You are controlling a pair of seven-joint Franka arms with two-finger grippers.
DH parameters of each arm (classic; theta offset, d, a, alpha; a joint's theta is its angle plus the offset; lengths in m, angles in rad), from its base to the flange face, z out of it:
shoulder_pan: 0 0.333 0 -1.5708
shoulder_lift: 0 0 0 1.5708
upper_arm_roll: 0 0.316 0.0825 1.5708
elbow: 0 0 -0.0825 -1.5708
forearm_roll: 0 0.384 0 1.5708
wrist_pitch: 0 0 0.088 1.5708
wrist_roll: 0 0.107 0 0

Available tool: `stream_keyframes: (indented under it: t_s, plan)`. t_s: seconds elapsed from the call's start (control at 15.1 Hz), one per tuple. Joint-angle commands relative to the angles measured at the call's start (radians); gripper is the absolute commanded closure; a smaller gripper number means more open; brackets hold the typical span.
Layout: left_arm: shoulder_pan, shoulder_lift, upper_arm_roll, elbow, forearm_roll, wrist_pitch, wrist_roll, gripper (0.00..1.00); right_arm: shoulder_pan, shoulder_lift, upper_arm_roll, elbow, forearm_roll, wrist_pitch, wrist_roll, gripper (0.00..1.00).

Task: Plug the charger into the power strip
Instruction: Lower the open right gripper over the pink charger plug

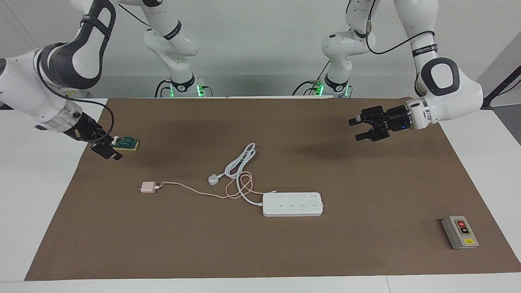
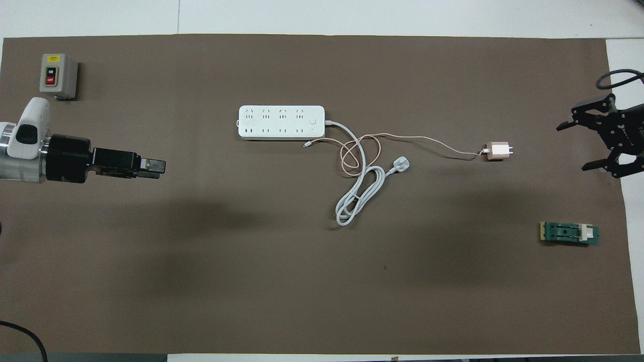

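The charger (image 1: pixel 148 187) (image 2: pixel 498 151) is a small pale-pink cube lying on the brown mat toward the right arm's end. Its thin pink cable loops toward the power strip (image 1: pixel 293 204) (image 2: pixel 280 121), a flat white bar with two rows of empty outlets near the mat's middle. My right gripper (image 1: pixel 112 147) (image 2: pixel 573 147) hangs open over the mat's edge at its own end, apart from the charger. My left gripper (image 1: pixel 354 129) (image 2: pixel 158 168) is open in the air over the mat at the left arm's end, well away from the strip. Neither holds anything.
A white three-pin plug (image 1: pixel 213 179) (image 2: pixel 400 163) with a coiled thick cord lies beside the pink cable's loops. A green block on a yellow pad (image 1: pixel 122 143) (image 2: pixel 569 233) sits well below the right gripper and off to one side. A grey switch box (image 1: pixel 460 232) (image 2: pixel 58 75) stands at the mat's corner.
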Motion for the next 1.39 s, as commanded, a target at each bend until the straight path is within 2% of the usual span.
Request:
stream_keyframes:
  t_s: [0.0, 0.2, 0.33, 0.6, 0.79, 1.32]
  plan:
    - [0.006, 0.044, -0.006, -0.031, -0.116, 0.010, 0.055, 0.00, -0.003, 0.014, 0.006, -0.041, 0.058, 0.055, 0.141, 0.00]
    - [0.006, 0.118, -0.010, -0.031, -0.208, 0.003, 0.142, 0.00, -0.031, 0.088, 0.006, -0.041, 0.105, 0.065, 0.150, 0.00]
    - [0.006, 0.130, -0.011, -0.031, -0.222, 0.010, 0.165, 0.00, -0.046, 0.134, 0.004, -0.038, 0.152, 0.065, 0.152, 0.00]
    - [-0.037, 0.152, -0.011, -0.029, -0.334, 0.019, 0.165, 0.00, -0.055, 0.200, 0.004, -0.038, 0.244, 0.069, 0.153, 0.00]
    - [-0.049, 0.167, -0.013, -0.019, -0.343, 0.030, 0.164, 0.00, -0.051, 0.241, 0.004, -0.044, 0.264, 0.124, 0.149, 0.00]
    - [-0.055, 0.167, -0.013, -0.028, -0.341, 0.001, 0.159, 0.00, -0.035, 0.284, 0.006, -0.067, 0.303, 0.227, 0.106, 0.00]
